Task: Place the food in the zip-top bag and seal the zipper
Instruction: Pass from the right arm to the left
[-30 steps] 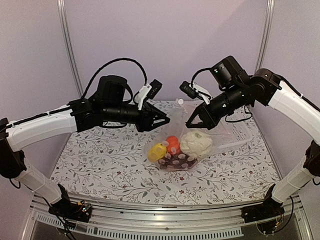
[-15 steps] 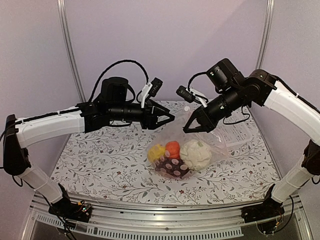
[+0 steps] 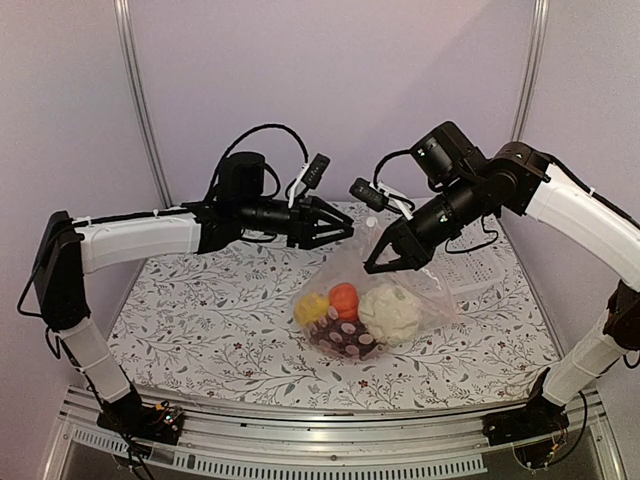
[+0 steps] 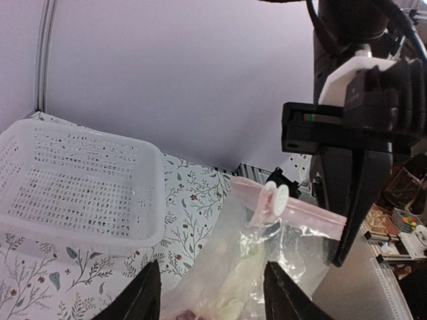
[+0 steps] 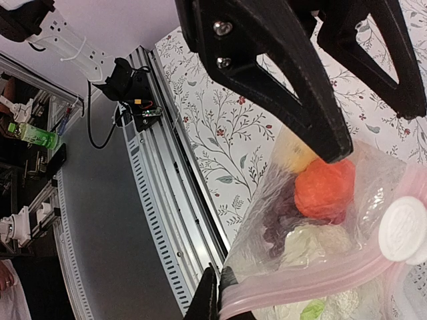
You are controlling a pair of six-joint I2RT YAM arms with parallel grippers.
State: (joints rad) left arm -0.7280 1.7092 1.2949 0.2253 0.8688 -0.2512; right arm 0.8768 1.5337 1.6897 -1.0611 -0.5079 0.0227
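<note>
Food [image 3: 350, 312] is seen inside the zip-top bag [image 3: 432, 296] at mid-frame, so sealing is judged the step in hand. Its zipper [image 5: 313, 283] is gripped by the right end effector [image 3: 378, 262]; the left end effector [image 3: 347, 228], spread open just to the upper left, would next need to be closed on that zipper.

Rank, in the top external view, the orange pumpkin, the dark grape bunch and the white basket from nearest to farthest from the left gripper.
From the left gripper:
1. Orange pumpkin, just below it in the view, inside the zip-top bag.
2. Dark grape bunch, lower still, at the pile's near side.
3. White basket, far off to the right.
</note>
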